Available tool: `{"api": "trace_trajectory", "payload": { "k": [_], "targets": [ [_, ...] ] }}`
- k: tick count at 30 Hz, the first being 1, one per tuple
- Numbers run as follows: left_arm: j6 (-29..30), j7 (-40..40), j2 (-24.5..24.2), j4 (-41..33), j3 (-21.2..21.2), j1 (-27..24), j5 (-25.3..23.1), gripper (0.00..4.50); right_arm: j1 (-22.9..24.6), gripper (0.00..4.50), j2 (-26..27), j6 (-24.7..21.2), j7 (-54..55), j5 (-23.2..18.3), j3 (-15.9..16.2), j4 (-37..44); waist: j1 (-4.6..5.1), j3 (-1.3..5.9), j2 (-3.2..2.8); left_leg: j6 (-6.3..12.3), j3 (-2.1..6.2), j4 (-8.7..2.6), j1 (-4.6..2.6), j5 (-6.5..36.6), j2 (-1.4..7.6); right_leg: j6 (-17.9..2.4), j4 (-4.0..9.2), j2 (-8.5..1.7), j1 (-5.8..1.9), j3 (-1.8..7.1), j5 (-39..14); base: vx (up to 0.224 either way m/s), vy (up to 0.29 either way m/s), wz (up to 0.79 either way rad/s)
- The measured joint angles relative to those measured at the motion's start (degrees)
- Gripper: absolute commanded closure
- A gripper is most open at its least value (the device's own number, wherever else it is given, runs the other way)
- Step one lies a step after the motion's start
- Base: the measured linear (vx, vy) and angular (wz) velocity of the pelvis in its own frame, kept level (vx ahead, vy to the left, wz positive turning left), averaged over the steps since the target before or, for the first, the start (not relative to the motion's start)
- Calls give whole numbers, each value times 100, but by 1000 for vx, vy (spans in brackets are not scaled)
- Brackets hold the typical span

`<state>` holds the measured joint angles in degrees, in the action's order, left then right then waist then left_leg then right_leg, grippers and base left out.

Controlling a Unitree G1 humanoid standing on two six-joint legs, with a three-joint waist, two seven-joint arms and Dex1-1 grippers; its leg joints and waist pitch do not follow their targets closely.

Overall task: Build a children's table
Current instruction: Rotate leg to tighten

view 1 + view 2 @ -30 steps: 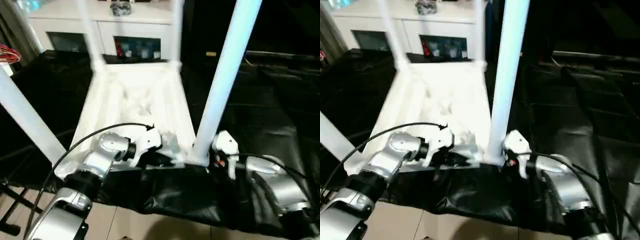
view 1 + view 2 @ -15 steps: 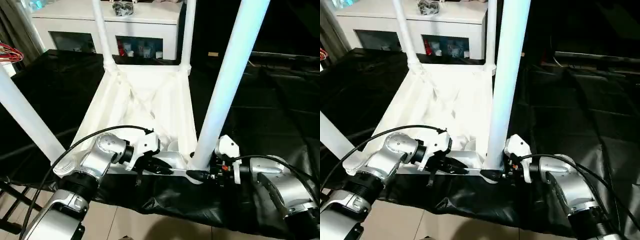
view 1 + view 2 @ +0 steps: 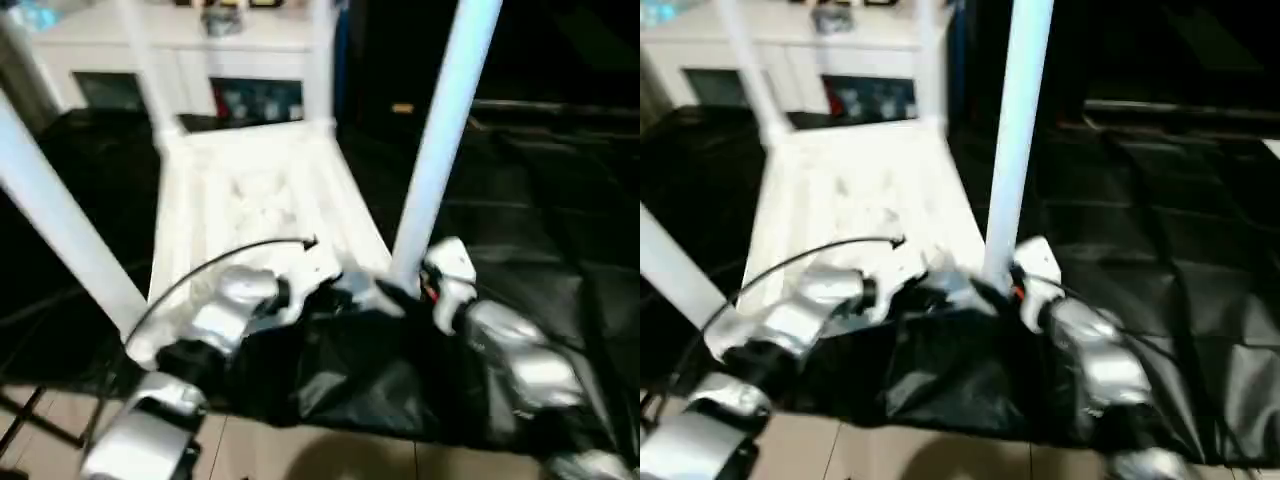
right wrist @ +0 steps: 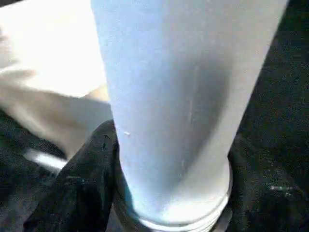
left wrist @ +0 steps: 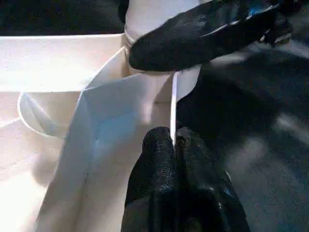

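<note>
Both head views are blurred by motion. The white children's table (image 3: 265, 190) glares brightly against dark surroundings. Near the left gripper (image 5: 175, 140), the rim shows soft shadow.

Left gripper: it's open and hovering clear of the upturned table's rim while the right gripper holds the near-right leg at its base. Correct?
Not quite. The left wrist view shows the left gripper shut on the thin rim of the upturned table, not hovering clear. The rest stands: the right gripper holds the near-right leg at its base.
</note>
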<state>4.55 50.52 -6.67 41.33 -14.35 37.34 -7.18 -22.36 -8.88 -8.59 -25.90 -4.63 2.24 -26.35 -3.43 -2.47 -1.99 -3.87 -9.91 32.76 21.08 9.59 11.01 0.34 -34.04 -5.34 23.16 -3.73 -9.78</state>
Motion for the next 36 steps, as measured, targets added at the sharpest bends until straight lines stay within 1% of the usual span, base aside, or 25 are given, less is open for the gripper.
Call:
{"api": "trace_trajectory", "payload": {
  "k": [3, 4, 6, 7, 8, 10, 12, 13, 14, 15, 16, 20, 23, 24, 25, 26, 29, 31, 36],
  "targets": [
    [14, -277, 81, 30, 1, 38, -95, 450, -212, 183, 264, 55, 613, 127, -40, -245, 33, 1, -2, -1, -1, -11, 1, 2, -1, -22, 3, 0, 6, 0, 13, 0, 0, 0],
    [-2, -331, 85, 58, 22, 48, -113, 450, -286, 183, 348, 148, 767, 201, -40, -375, 41, 3, -6, -1, -1, -18, 2, 2, -1, -24, 4, 1, 8, -1, 14, 0, 0, 0],
    [-17, -342, 89, 62, 41, 48, -121, 450, -301, 183, 378, 281, 830, 223, -40, -456, 34, 5, -12, -1, -1, -23, 1, 2, -1, -22, 7, 1, 9, -3, 12, 0, 0, 0],
    [-24, -338, 89, 62, 41, 48, -122, 450, -301, 148, 378, 350, 827, 223, -40, -493, 32, 6, -14, -1, -1, -24, 1, 3, -1, -23, 9, 1, 10, -3, 11, 0, 0, 0],
    [-25, -338, 89, 62, 41, 48, -122, 450, -301, 148, 378, 394, 827, 224, -40, -520, 34, 6, -14, -1, -2, -24, 2, 3, -1, -23, 9, 1, 10, -3, 11, 0, 0, 0],
    [-34, -321, 89, 62, 37, 48, -124, 450, -299, 108, 367, 415, 764, 236, -46, -532, 34, 6, -16, -1, -1, -23, 1, 3, -1, -23, 8, 1, 10, -4, 11, 0, 0, 0],
    [-79, -214, 52, 59, 36, 47, -117, 450, -257, 103, 250, 380, 430, 181, -46, -455, 27, 3, -19, -1, -1, -21, 0, 3, -1, -23, 9, 1, 11, -4, 12, 0, 0, 0],
    [-111, -43, 1, 44, 26, 40, -82, 450, -172, 96, 80, 360, 78, 155, 10, -319, 8, 2, -21, 0, 0, -20, -1, 3, -1, -23, 11, 1, 11, -5, 12, 0, 0, 0],
    [-126, 101, -40, 21, 7, 27, -41, 450, -153, 76, -9, 353, -126, 129, 57, -277, -5, 1, -24, 0, 1, -20, 0, 3, -1, -23, 11, 1, 11, -5, 12, 0, 0, 0],
    [-146, 216, -69, -8, -17, 18, -29, 450, -130, 76, -98, 346, -280, 126, 101, -221, -14, -1, -28, 0, 1, -20, 0, 3, -1, -23, 11, 1, 11, -5, 12, 0, 0, 0],
    [-208, 380, -118, -40, -29, -5, 14, 450, -84, 67, -224, 324, -495, 124, 193, -104, -44, -2, -36, 0, 2, -19, 1, 3, 0, -24, 11, 0, 11, -8, 12, 0, 0, 0],
    [-398, 873, -327, -152, -69, -117, 134, 450, 121, 67, -598, 319, -1250, -1, 423, 241, -147, -10, -69, 1, 0, -11, 0, 2, 0, -25, 7, 0, 10, -4, 12, 0, 0, 0],
    [-475, 1064, -398, -179, -69, -158, 167, 450, 197, 67, -700, 328, -1508, -50, 452, 332, -168, -11, -71, 1, 0, -8, 0, 1, 1, -25, 3, 0, 8, -3, 12, 0, 0, 0],
    [-476, 1162, -419, -193, -72, -164, 191, 450, 237, 67, -805, 293, -1693, -86, 455, 413, -174, -11, -73, 1, 0, -6, 2, 1, 0, -25, 3, -1, 8, -2, 12, 0, 0, 0],
    [-482, 1417, -493, -287, -112, -218, 262, 450, 364, 67, -1074, 243, -2121, -205, 513, 630, -199, -12, -79, 2, 0, -6, 5, 2, -2, -23, 8, -3, 4, -1, 11, 0, 0, 0],
    [-497, 1584, -537, -345, -151, -259, 303, 450, 453, 67, -1225, 205, -2411, -279, 557, 750, -225, -12, -80, 4, -3, -6, 3, 3, 0, -20, 8, -3, 0, 1, 7, 0, 0, 0],
    [-550, 1842, -599, -398, -174, -301, 329, 450, 507, 67, -1367, 113, -2860, -433, 617, 841, -248, -11, -84, 6, -4, -5, 4, 3, 2, -21, 4, -3, 1, 1, 6, 0, 0, 0],
    [-555, 2129, -659, -408, -244, -319, 403, 450, 641, 67, -1662, -4, -3307, -537, 718, 1099, -299, -11, -89, 6, -4, -1, 2, 3, 3, -20, 2, -3, -1, 1, 6, 0, 0, 0],
    [-563, 2392, -749, -454, -265, -357, 472, 450, 679, 67, -1732, -119, -3625, -637, 772, 1220, -302, -12, -87, 5, -4, 3, 1, 2, 4, -20, -2, -3, -1, 1, 6, 0, 0, 0]
  ]
}}
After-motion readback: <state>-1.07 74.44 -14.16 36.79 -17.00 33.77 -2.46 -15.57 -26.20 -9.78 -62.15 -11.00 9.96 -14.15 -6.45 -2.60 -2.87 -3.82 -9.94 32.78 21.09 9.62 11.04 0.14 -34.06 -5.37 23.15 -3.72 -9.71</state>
